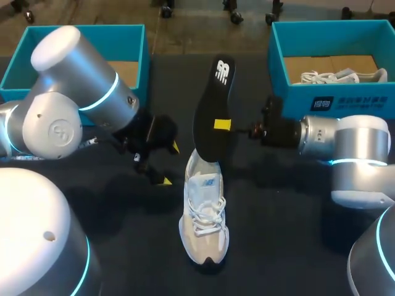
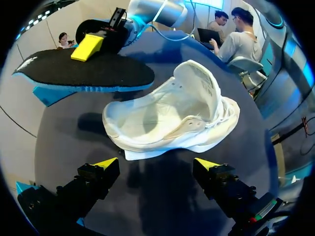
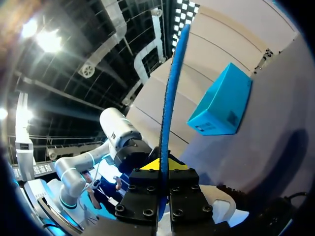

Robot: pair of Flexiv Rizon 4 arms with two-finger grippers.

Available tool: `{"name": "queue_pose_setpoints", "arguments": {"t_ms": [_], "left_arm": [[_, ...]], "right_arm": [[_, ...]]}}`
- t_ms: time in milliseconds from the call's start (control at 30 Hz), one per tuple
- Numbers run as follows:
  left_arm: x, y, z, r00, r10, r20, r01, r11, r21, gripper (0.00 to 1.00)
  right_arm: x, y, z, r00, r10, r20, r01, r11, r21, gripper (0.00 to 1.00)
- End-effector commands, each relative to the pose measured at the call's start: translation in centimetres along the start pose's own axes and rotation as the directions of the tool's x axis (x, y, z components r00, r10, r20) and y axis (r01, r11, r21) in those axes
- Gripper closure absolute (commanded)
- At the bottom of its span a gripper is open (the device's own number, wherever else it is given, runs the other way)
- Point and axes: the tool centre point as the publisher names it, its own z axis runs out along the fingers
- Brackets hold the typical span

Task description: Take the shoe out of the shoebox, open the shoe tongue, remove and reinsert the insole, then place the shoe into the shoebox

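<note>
Two white sneakers: one sneaker (image 1: 203,216) lies on the table (image 1: 278,234), and a second sneaker (image 1: 345,76) sits in the right shoebox (image 1: 345,102) beyond it. A left shoebox (image 1: 92,29) stands opposite. One black insole (image 1: 210,105) hangs over the sneaker's heel, hiding it, pinched by the right gripper (image 1: 223,125). The left gripper (image 1: 170,164) is beside the sneaker, jaws spread and empty.

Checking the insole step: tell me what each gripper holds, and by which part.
The right gripper is shut on the black insole, pinching its side edge about midway along. The left gripper is open near the shoe, holding nothing.
</note>
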Motion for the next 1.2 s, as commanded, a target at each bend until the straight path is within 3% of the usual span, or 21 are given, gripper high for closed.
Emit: {"name": "queue_pose_setpoints", "arguments": {"t_ms": [33,333,567,600,967,1067,1200], "left_arm": [[0.0,0.3,-0.1,1.0,0.005,0.004,-0.005,1.0,0.001,0.0],[0.2,0.1,0.4,1.0,0.009,-0.013,-0.009,1.0,0.008,0.0],[0.1,0.3,0.9,0.999,-0.021,-0.035,0.021,1.0,0.014,0.0],[0.1,0.4,0.7,0.999,-0.021,-0.035,0.021,1.0,0.01,0.0],[0.1,0.4,0.7,0.999,-0.021,-0.035,0.021,1.0,0.01,0.0],[0.1,0.4,0.7,0.999,-0.021,-0.035,0.021,1.0,0.01,0.0],[0.0,0.1,1.4,0.999,-0.023,-0.038,0.023,1.0,0.006,0.0]], "right_arm": [[-0.8,-0.1,0.3,1.0,0.0,-0.021,0.0,1.0,0.003,1.0],[-1.2,-0.3,0.6,1.0,-0.016,0.005,0.016,1.0,0.006,1.0],[-1.1,-1.1,0.8,0.993,-0.118,-0.017,0.119,0.99,0.07,1.0],[-0.9,-1.3,0.5,0.989,-0.144,0.021,0.142,0.988,0.052,1.0],[-0.9,-1.3,0.5,0.989,-0.144,0.021,0.142,0.988,0.052,1.0],[-2.2,-1.4,1.2,0.991,-0.133,0.03,0.131,0.99,0.05,1.0],[-2.5,-1.7,2.0,0.987,-0.156,0.03,0.154,0.986,0.058,1.0]]}}
